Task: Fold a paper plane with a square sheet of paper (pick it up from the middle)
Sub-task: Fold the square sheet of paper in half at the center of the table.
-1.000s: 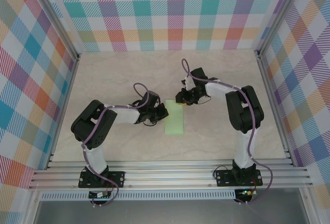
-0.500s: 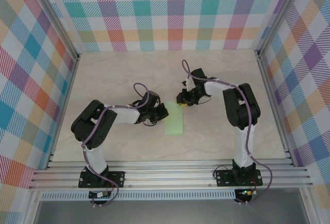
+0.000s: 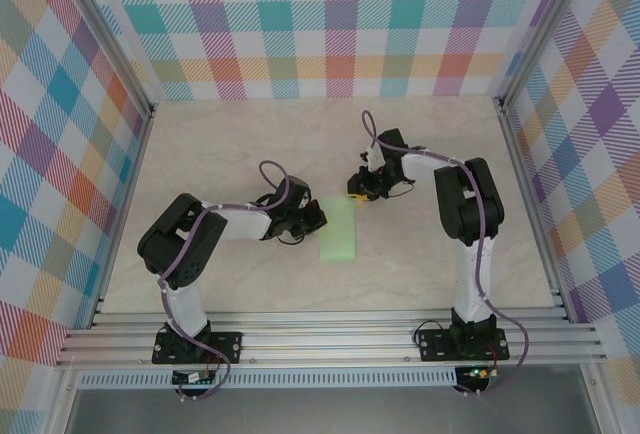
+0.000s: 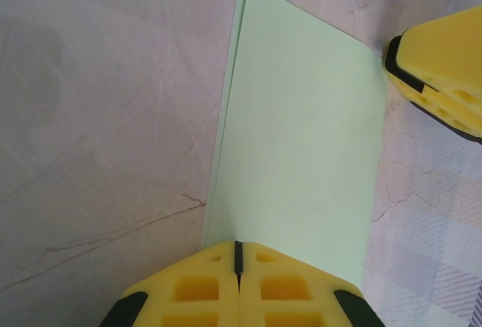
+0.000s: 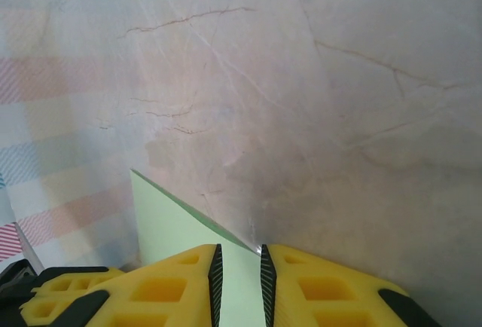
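Since the earlier frame, the right claw has been shifted slightly towards the far edge of the worktop. Meanwhile the square sheet of paper and the left claw have been left where they were.

The sheet is found near the middle of the worktop as a long narrow rectangle. It is already folded in half, since a thin sliver of a second layer can be seen along one long edge in the left wrist view. The left claw is fully closed, and its joined tips are set on the sheet's left edge, probably to pin it down. The right claw is held with its jaws narrowly parted at the sheet's far right corner. Green paper is visible in the slit, but whether that corner is actually nipped cannot be told.

The centre crease is judged to be done. The step in hand seems to be taking a far corner to fold it in for the nose. For that, the corner would have to be lifted cleanly while the sheet is kept from sliding.

No brand, label or writing can be read anywhere.
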Robot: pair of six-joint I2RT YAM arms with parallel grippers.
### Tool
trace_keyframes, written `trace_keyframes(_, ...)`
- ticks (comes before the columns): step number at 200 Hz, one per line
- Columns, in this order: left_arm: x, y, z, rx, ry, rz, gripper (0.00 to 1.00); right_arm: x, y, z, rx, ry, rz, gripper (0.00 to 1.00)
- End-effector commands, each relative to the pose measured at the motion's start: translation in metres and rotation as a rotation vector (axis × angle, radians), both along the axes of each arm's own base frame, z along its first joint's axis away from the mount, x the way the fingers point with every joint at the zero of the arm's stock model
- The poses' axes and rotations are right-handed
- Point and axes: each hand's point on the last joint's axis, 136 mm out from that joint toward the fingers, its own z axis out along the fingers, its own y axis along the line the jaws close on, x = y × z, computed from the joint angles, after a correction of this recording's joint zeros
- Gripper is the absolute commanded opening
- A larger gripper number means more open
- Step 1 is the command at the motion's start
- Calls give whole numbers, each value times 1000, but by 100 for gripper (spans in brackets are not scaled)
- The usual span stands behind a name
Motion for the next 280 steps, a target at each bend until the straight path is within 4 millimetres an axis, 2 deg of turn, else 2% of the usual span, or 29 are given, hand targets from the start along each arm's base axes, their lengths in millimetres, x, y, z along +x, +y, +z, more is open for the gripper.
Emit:
trace_keyframes(1, -27, 20, -39, 109, 122, -12, 0, -4, -2, -14, -38, 42, -4, 24)
trace_keyframes(15, -27, 21, -38, 109, 121, -10, 0, -2, -3, -6, -46, 28, -4, 24)
trace_keyframes(42, -27, 21, -38, 109, 120, -11, 0, -1, 1, 24, -9, -17, 8, 24)
trace_keyframes(58, -28, 21, -38, 108, 120, -11, 0, -6, 5, 39, 36, -28, 20, 25)
trace_keyframes(81, -28, 21, -39, 109, 123, -12, 0, -16, 12, 49, 103, -13, 40, 26)
trace_keyframes(101, -27, 20, -39, 108, 124, -12, 0, -20, 14, 45, 128, 3, 44, 28)
trace_keyframes(133, -27, 21, -41, 112, 125, -6, 0, -19, 14, 20, 107, 58, 34, 28)
trace_keyframes(153, -26, 19, -40, 108, 127, -9, 0, -19, 6, 1, 42, 84, 18, 28)
trace_keyframes(170, -26, 18, -40, 106, 127, -13, 0, -21, 3, -7, 13, 102, 16, 28)
trace_keyframes(187, -26, 19, -39, 108, 127, -16, 0, -22, 2, -2, 12, 93, 16, 28)
trace_keyframes(228, -26, 18, -39, 109, 125, -18, 0, -27, 2, 37, 50, 25, 20, 28)
trace_keyframes(244, -24, 18, -38, 108, 122, -15, 0, -33, 3, 46, 78, 24, 16, 28)
trace_keyframes(280, -23, 17, -37, 101, 113, -13, 0, -51, 2, 43, 93, 53, -2, 27)
